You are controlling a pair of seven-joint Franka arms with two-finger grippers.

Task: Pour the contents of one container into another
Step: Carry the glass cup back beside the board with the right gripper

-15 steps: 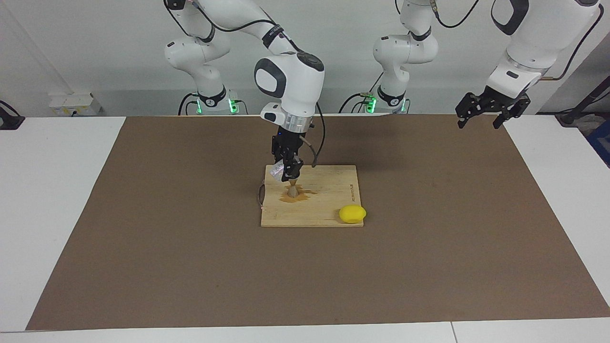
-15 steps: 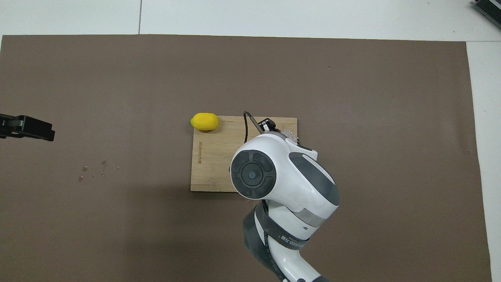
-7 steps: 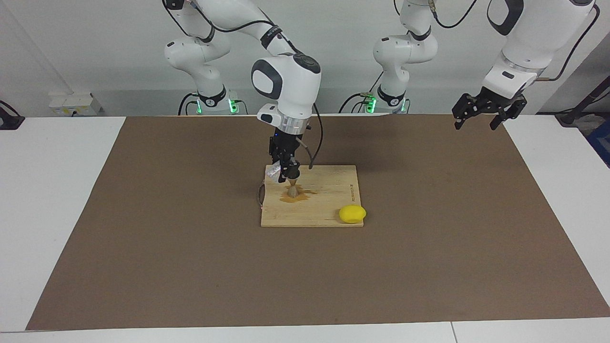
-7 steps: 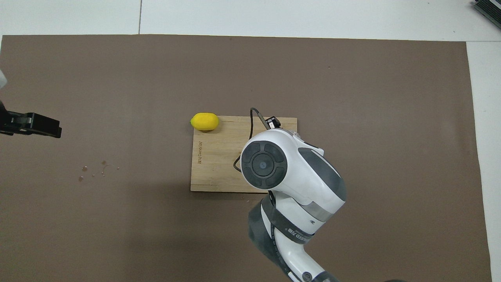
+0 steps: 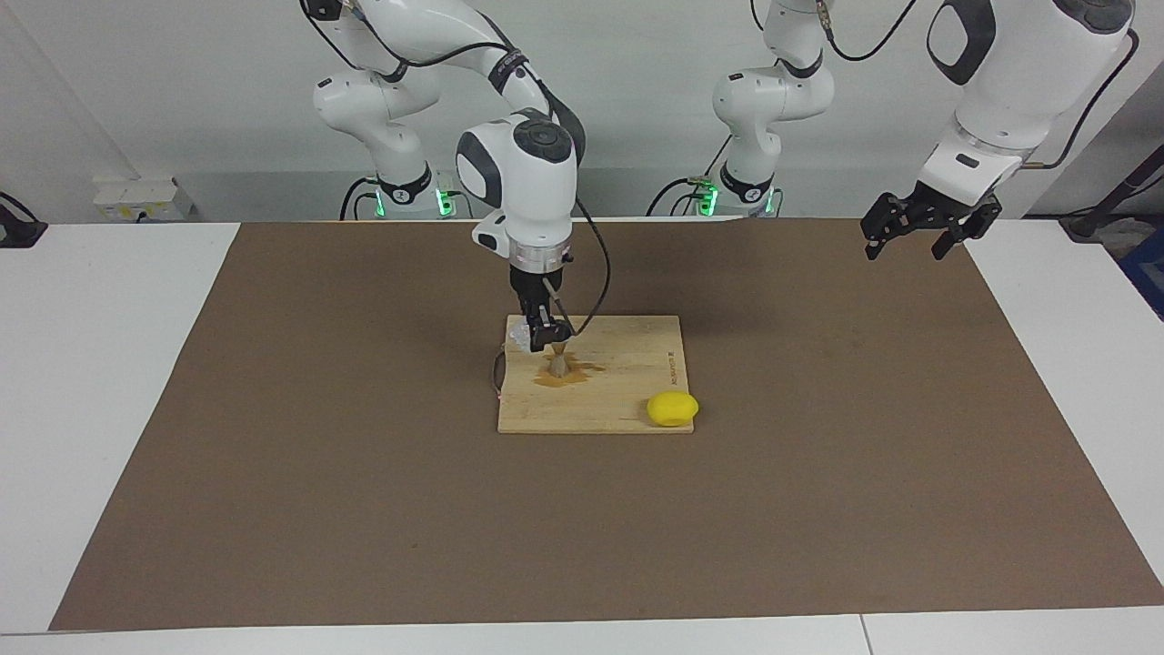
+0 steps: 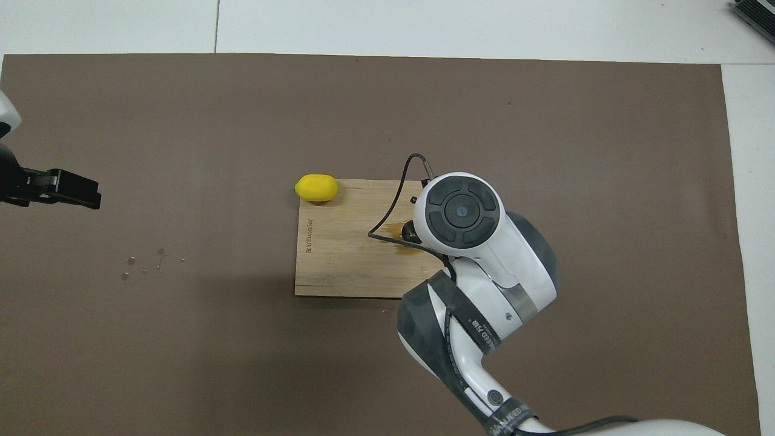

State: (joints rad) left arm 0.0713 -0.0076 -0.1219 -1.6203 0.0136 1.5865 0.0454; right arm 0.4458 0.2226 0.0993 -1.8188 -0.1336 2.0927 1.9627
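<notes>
Clear ribbed cup point(image 5: 521, 335) is sitting pinched in the right gripper point(image 5: 543, 342), hanging just above the metal jigger point(image 5: 558, 364) on the wooden board point(image 5: 627, 391); brown spill point(image 5: 582, 371) is already pooling around the jigger. Risk: tilting off-centre is sending more liquid onto the board; left gripper point(image 5: 909, 238) is waiting spread over the mat's edge.

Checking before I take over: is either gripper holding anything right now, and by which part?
The right gripper holds the clear cup over the jigger; the exact grip spot cannot be told. The left gripper is open and empty.
</notes>
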